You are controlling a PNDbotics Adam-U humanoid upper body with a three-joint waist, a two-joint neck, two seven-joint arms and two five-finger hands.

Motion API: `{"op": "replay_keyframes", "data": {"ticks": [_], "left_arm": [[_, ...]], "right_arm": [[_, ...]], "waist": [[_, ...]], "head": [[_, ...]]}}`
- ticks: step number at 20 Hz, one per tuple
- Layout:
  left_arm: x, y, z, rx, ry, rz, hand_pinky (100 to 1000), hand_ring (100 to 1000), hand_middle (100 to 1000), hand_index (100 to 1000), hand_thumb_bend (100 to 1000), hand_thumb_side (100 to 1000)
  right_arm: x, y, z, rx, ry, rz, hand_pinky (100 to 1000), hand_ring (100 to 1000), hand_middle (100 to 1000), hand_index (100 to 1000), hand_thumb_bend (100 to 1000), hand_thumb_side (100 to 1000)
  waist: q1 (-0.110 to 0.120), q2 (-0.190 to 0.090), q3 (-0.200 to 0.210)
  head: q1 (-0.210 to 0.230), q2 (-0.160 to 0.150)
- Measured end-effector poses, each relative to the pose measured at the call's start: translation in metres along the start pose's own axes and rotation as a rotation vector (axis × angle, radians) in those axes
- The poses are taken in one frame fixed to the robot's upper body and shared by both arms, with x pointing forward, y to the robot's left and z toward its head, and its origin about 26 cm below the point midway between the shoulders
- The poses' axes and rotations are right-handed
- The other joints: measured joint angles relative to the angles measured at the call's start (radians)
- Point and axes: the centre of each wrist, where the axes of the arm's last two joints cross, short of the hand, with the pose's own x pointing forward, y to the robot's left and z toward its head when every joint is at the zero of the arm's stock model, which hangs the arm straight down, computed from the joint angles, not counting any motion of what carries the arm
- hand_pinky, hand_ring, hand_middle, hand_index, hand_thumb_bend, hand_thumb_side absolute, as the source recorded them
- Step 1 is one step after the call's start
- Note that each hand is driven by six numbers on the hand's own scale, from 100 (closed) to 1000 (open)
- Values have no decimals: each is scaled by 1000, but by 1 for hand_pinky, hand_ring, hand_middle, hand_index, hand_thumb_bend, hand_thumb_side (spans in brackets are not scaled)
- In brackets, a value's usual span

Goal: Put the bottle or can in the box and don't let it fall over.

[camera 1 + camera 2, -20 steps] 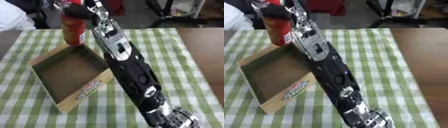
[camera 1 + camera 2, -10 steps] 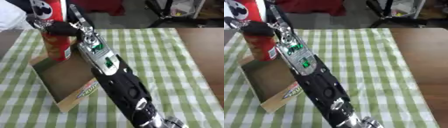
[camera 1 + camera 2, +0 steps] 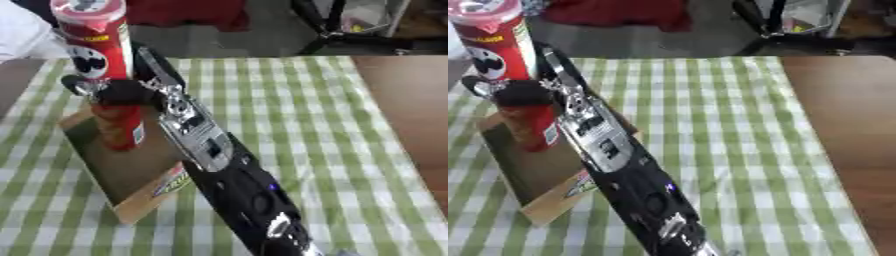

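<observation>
Fingers of the right robot hand (image 3: 118,92) wrapped the red can (image 3: 103,75), hiding its middle, above the box (image 3: 122,172).

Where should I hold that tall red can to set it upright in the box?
Around its middle, as the right robot hand does now, coming from the right side. The can is tall and narrow, held upright above the box, so a mid-height wrap should limit tipping.
</observation>
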Motion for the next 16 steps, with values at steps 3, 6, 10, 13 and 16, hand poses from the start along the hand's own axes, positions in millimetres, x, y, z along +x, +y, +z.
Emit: {"op": "replay_keyframes", "data": {"ticks": [3,6,10,13,16], "left_arm": [[0,0,0,1,0,0,837,971,750,763,513,618],[0,0,0,1,0,0,837,971,750,762,513,618],[0,0,0,1,0,0,837,971,750,762,515,618],[0,0,0,1,0,0,836,971,750,762,516,617],[0,0,0,1,0,0,837,972,750,762,516,616]], "right_arm": [[-8,0,1,-7,14,2,893,404,462,304,334,100],[-22,0,3,-9,44,8,898,426,480,315,324,100],[-32,0,3,13,68,13,937,603,604,462,193,100],[-36,0,3,50,75,26,1000,869,889,765,886,276],[-36,0,3,93,63,54,1000,976,992,895,1000,541]], "waist": [[0,4,1],[0,11,1],[0,11,2],[0,11,2],[0,11,2]], "head": [[0,-1],[0,-1],[0,-1],[0,-1],[0,-1]]}}
